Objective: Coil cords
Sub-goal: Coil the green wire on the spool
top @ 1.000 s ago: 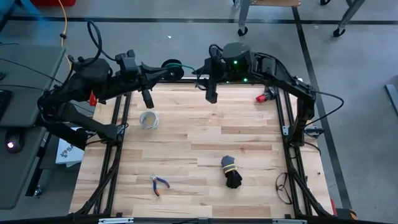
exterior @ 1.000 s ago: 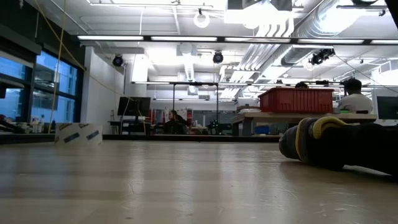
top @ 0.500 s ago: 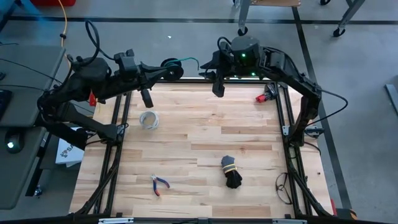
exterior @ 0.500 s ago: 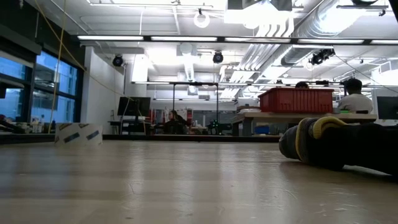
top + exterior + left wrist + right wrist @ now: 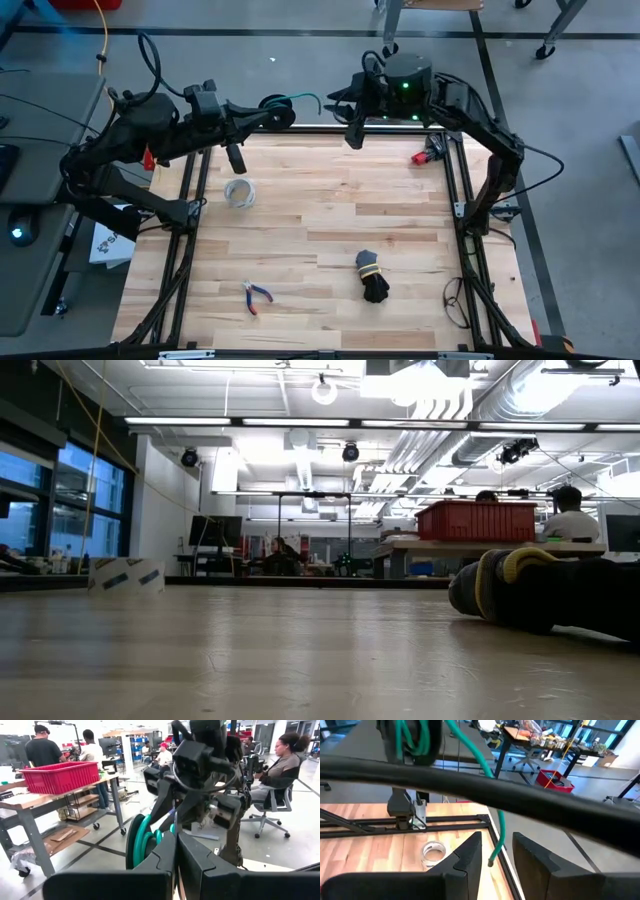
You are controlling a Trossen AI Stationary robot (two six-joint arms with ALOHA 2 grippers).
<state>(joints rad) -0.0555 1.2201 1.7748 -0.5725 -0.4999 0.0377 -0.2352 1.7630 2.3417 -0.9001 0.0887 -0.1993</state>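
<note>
Up at the table's twelve o'clock edge the left gripper (image 5: pixel 283 116) is clamped on the nearly wound cord (image 5: pixel 274 103), its green tail dangling toward the right gripper (image 5: pixel 352 135), whose fingers stand apart nearby, empty

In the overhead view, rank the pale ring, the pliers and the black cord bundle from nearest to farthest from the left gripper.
From the left gripper:
1. Pale ring, below it near the table's left edge.
2. Pliers, lower left.
3. Black cord bundle, lower middle-right, only slightly farther.

Open workshop: steel workbenches (image 5: pixel 30 802) (red bin (image 5: pixel 60 776) atop), exposed ducts (image 5: pixel 440 420).
</note>
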